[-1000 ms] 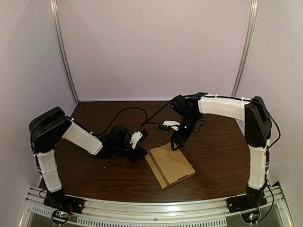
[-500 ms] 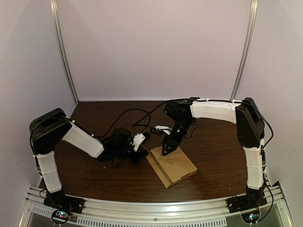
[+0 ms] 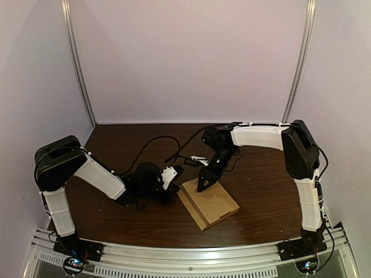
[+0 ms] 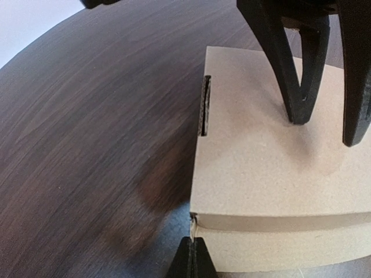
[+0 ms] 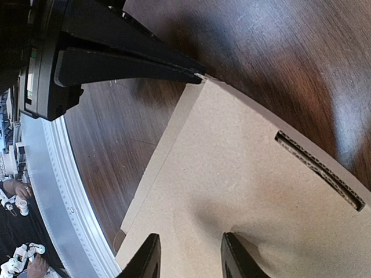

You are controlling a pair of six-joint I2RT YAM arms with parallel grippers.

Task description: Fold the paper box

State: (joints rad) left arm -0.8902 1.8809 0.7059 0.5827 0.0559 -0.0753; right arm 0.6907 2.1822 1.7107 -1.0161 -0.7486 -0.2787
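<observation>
- the paper box (image 3: 210, 204) lies flat on the table (image 3: 266, 179), with a slot (image 4: 204, 105) along its far edge.
- the right gripper (image 3: 204, 184) stands on the box's top, fingers apart, tips touching the cardboard.
- the left gripper (image 4: 192, 260) touches the box's left corner, fingers pressed together.

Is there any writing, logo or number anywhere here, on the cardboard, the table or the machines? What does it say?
No text can be read in any of the views.
The cardboard box: plain brown, with no print on the faces that show.
The table: bare dark wood, no marks.
The circuit boards at the arm bases: too small to tell whether they carry any lettering.
</observation>
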